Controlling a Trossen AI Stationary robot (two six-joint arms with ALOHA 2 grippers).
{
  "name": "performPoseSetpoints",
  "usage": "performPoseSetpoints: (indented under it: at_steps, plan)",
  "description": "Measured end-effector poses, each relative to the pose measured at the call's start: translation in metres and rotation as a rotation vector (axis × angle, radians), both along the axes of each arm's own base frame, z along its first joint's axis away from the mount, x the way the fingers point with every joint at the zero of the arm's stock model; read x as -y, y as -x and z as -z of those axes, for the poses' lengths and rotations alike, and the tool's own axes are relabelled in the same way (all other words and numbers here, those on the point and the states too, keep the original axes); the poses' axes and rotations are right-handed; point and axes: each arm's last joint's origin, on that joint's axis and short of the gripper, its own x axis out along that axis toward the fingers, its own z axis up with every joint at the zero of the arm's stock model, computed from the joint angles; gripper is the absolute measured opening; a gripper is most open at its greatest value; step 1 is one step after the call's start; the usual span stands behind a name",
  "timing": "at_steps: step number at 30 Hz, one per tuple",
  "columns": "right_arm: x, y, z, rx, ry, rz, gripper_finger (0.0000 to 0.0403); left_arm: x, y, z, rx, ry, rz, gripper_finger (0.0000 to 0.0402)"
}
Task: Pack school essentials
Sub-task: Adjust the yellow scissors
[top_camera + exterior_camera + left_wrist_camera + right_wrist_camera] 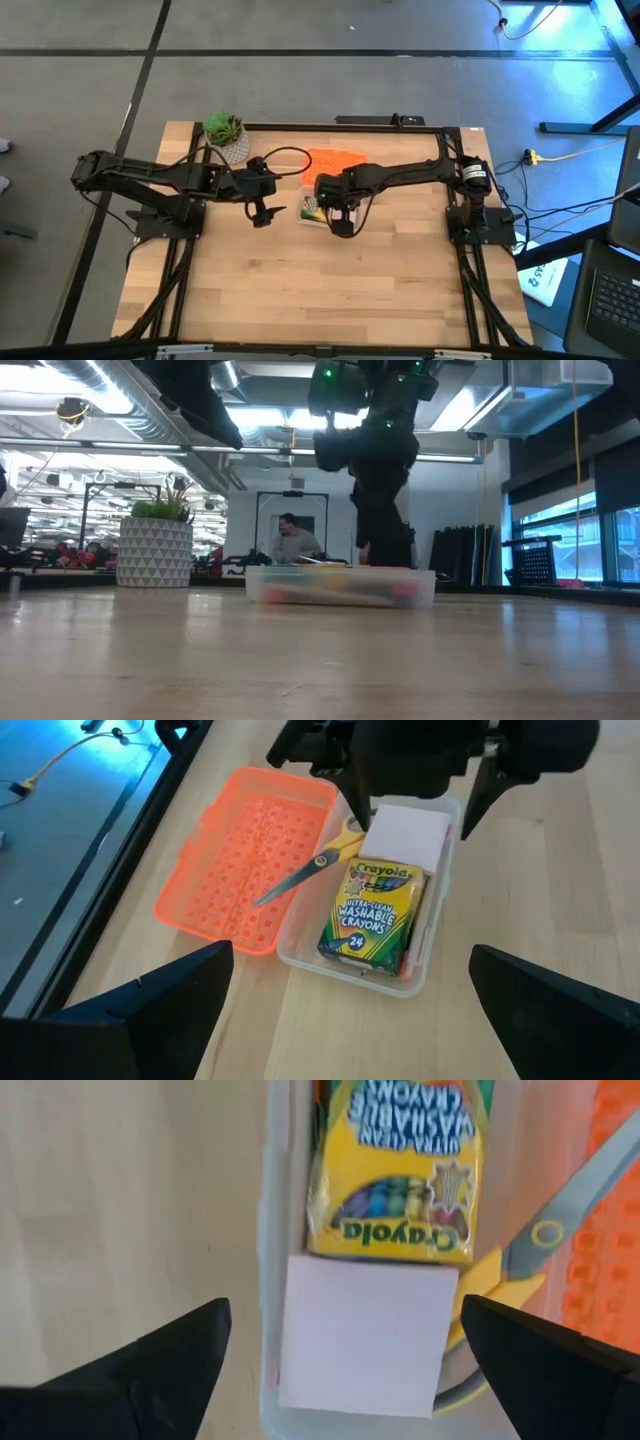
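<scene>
A clear case (288, 948) stands on the table beside its orange lid (240, 860). In the case lie the green-yellow crayon box (372, 915) and the pink note pad (365, 1335). The yellow-handled scissors (310, 870) lie with the handles in the case and the blades over the lid. My right gripper (345, 1308) is open just above the note pad, one finger on either side of it, touching nothing I can see. My left gripper (352, 955) is open and empty, held above the table to the left of the case. The other stationery is hidden.
A small potted plant (226, 135) stands at the far left of the table, behind my left arm. The orange lid (335, 162) lies on the far side of the case. The near half of the wooden table (320, 290) is bare. A person sits in the room beyond.
</scene>
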Motion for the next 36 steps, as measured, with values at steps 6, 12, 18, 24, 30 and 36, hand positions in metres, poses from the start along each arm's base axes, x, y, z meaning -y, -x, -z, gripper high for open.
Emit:
performPoseSetpoints:
  at_steps: [6,12,18,24,30,36]
  plan:
    - [0.0,-0.004,-0.02,0.033,0.014,-0.029,0.0397,0.0,0.0,0.0,0.0,0.0,0.0,0.04]
    - [0.008,-0.001,-0.051,0.082,0.073,-0.027,0.0397,0.0,0.0,0.0,-0.001,0.0,0.001,0.04]
    - [0.021,0.009,-0.081,0.155,0.196,0.016,0.0397,0.0,0.0,0.0,-0.001,0.0,0.001,0.04]
    - [0.041,0.008,-0.073,0.186,0.16,-0.009,0.0389,0.0,0.0,0.0,0.0,0.0,0.0,0.04]
    - [0.066,0.007,-0.046,0.26,0.091,-0.082,0.0368,0.0,0.0,0.0,0.0,0.0,0.001,0.04]
    - [0.082,0.013,-0.021,0.324,-0.021,-0.097,0.0366,0.0,0.0,0.0,0.0,0.0,0.001,0.04]
